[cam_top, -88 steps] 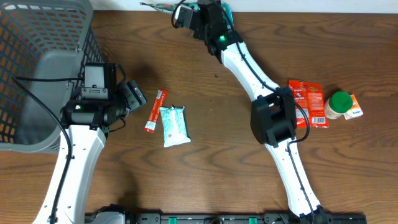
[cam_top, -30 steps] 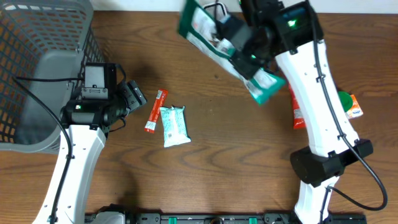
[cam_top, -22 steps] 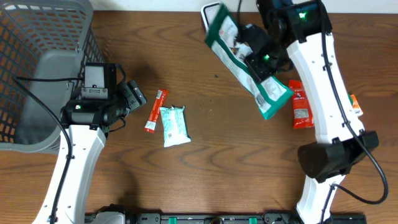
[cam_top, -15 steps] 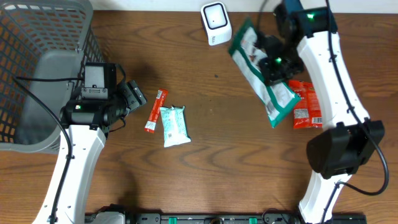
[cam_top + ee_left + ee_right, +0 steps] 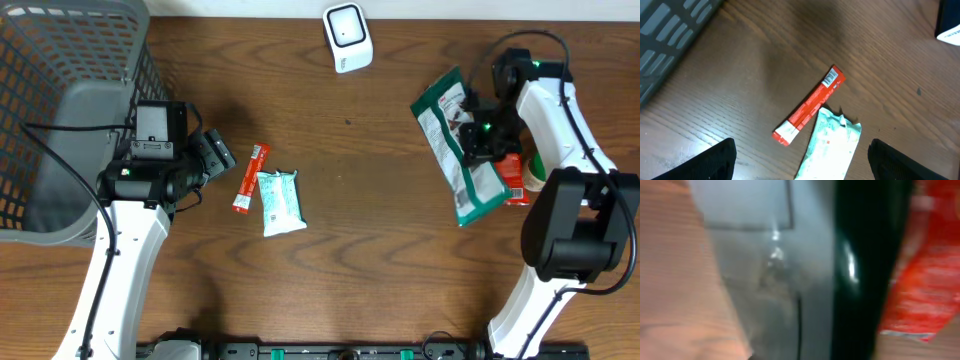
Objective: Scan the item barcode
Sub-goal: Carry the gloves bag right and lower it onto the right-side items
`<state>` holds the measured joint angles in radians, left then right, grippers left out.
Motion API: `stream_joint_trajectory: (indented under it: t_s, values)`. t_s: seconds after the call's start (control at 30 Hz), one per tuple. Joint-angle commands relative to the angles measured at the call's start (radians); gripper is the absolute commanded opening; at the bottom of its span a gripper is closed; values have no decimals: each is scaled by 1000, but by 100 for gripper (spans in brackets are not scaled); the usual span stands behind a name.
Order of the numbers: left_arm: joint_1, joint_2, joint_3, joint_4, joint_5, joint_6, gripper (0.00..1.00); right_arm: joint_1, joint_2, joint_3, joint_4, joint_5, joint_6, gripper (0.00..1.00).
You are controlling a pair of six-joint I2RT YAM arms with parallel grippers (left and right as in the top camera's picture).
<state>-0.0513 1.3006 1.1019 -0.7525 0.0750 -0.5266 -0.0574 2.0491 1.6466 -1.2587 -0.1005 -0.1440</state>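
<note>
A green and white pouch (image 5: 458, 150) hangs tilted at the right side of the table, over a red packet (image 5: 514, 178). My right gripper (image 5: 483, 130) sits on the pouch's right edge. The right wrist view is blurred and shows only the grey pouch face (image 5: 765, 270), its dark green edge and the red packet (image 5: 925, 280), so the jaw state is unclear. The white barcode scanner (image 5: 347, 25) stands at the back middle. My left gripper (image 5: 215, 155) is open over the left of the table, its fingertips (image 5: 715, 160) apart with nothing between them.
A red stick packet (image 5: 251, 178) (image 5: 810, 104) and a mint wipes packet (image 5: 280, 202) (image 5: 832, 145) lie left of centre. A grey mesh basket (image 5: 60, 120) fills the back left corner. A bottle (image 5: 537, 178) is mostly hidden behind the right arm.
My right arm has swung the green pouch from in front of the scanner down to the right side, over the red packet, uncovering the scanner. The left arm has not moved.
</note>
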Motion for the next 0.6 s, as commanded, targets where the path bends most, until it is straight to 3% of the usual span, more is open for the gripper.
stream_joint_trajectory:
  t_s: [0.0, 0.1, 0.13, 0.17, 0.23, 0.47, 0.57]
  values:
    - [3, -1, 12, -3, -9, 2, 85, -13, 2, -30, 14, 116, 49, 24]
    - [3, -1, 12, -3, -9, 2, 85, -16, 2, -31, 13, 168, 89, 37]
    - [3, -1, 12, -3, -9, 2, 85, -16, 2, -31, 13, 174, 92, 47]
    - [3, -1, 12, -3, -9, 2, 85, -14, 2, -31, 15, 175, 92, 70]
    - [3, -1, 12, -3, -9, 2, 85, -13, 2, -31, 21, 180, 96, 98]
    - [3, -1, 12, -3, -9, 2, 85, -9, -10, -15, 7, 172, 130, 99]
    - [3, -1, 12, -3, -9, 2, 85, 24, -54, 35, -27, 2, 132, 99]
